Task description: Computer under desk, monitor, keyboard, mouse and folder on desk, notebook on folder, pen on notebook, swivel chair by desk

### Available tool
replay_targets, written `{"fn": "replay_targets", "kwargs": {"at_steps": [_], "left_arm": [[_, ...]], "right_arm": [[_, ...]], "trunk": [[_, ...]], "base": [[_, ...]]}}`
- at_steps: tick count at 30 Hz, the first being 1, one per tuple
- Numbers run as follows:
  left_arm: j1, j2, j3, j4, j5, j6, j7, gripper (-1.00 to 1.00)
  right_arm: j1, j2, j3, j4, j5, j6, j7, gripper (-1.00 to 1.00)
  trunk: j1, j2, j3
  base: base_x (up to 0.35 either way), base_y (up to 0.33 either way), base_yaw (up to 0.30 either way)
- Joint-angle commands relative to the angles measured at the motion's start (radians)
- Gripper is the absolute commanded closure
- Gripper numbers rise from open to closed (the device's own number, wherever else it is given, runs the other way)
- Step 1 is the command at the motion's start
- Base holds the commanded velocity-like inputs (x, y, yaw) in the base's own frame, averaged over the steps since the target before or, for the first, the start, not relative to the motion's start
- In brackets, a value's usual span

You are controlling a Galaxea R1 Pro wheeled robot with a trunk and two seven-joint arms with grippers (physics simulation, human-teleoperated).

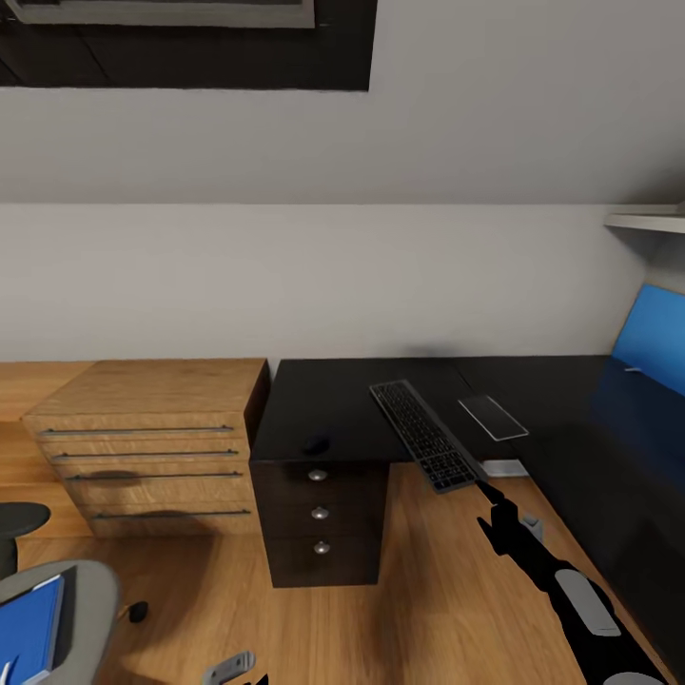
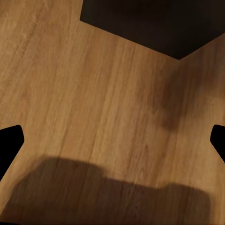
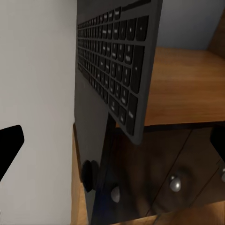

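My right gripper [image 1: 487,497] sits just off the front edge of the desk [image 1: 561,447], its fingers spread wide and holding nothing; in the right wrist view the keyboard [image 3: 115,70] fills the space ahead with both fingertips well apart at the sides. The keyboard [image 1: 425,435] lies slantwise on the desk, its near end jutting past the front edge above the floor, so I judge it still needs nudging fully onto the top. The mouse [image 1: 315,443] rests near the desk's front left corner, over the drawer unit [image 1: 321,514]. The blue folder [image 1: 29,633] lies on the swivel chair [image 1: 81,609] at lower left. My left gripper [image 2: 112,136] hangs open above bare floor [image 2: 93,93], idle.
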Motion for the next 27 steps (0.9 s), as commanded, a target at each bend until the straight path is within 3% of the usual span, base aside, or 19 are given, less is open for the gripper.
{"fn": "replay_targets", "kwargs": {"at_steps": [1, 12, 21, 27], "left_arm": [[-0.001, 0.001, -0.008, 0.0, 0.011, -0.005, 0.0, -1.0], [-0.001, 0.001, -0.009, 0.0, 0.009, -0.005, 0.0, -1.0], [-0.001, 0.001, -0.01, 0.0, 0.009, -0.005, 0.0, -1.0], [-0.001, 0.001, -0.01, 0.0, 0.009, -0.005, 0.0, -1.0]], "right_arm": [[-0.001, 0.0, -0.003, 0.0, -0.004, 0.008, 0.009, -1.0], [-0.001, 0.0, -0.001, 0.0, 0.079, 0.008, 0.136, -1.0], [-0.001, 0.0, 0.0, 0.0, 0.093, 0.009, 0.163, -1.0], [-0.001, -0.002, -0.001, 0.001, 0.095, 0.009, 0.168, -1.0]], "trunk": [[0.004, -0.008, -0.004], [0.046, -0.085, -0.039], [0.081, -0.148, -0.067], [0.081, -0.148, -0.067]], "base": [[0.0, 0.0, 0.0], [0.0, 0.0, 0.0], [0.0, 0.0, 0.0], [0.0, 0.0, 0.0]]}}
